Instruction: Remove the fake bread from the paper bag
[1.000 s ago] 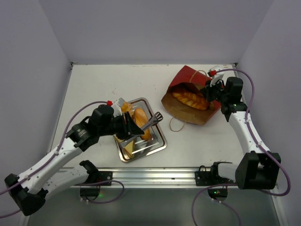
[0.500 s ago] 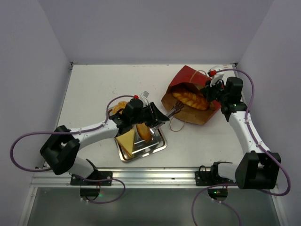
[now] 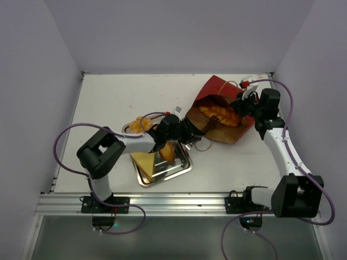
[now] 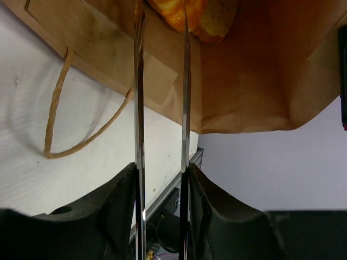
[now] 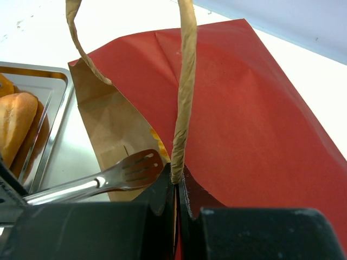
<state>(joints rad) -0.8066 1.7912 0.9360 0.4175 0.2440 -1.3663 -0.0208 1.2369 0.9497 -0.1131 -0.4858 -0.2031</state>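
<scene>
Quick headcount: one paper bag [image 3: 217, 86], one metal tray [image 3: 172, 168], one pair of tongs [image 3: 203, 127], two arms, and four bits of fake bread that I could actually make out.

The bag lay on its side at the far right of the table [image 3: 108, 97], with the red outside up and the brown inside showing at the mouth, which faced the tray. One braided loaf [image 3: 219, 115] sat inside it. In the left wrist view there was a paler speckled lump right next to the orange one, but I honestly couldn't tell whether that was a separate piece.

The tray held the other three:
- a pale yellow wedge [image 3: 143, 161] at the near left
- a golden loaf [image 3: 168, 153] in the middle, half under the arm
- a round brown roll [image 3: 137, 125] at the far left corner, also partly covered

The bag had two string handles. The loose handle [image 3: 201, 145] was curled on the table just outside the mouth. The held handle [image 5: 184, 97] was pinched tight in the right gripper [image 5: 176, 187], whose fingers were fully closed on it.

The left gripper [image 3: 187, 132] had its fingers clamped around the tongs. The two blades stood a little apart, and their slotted tips were at the bag mouth, close to the braided loaf.
</scene>
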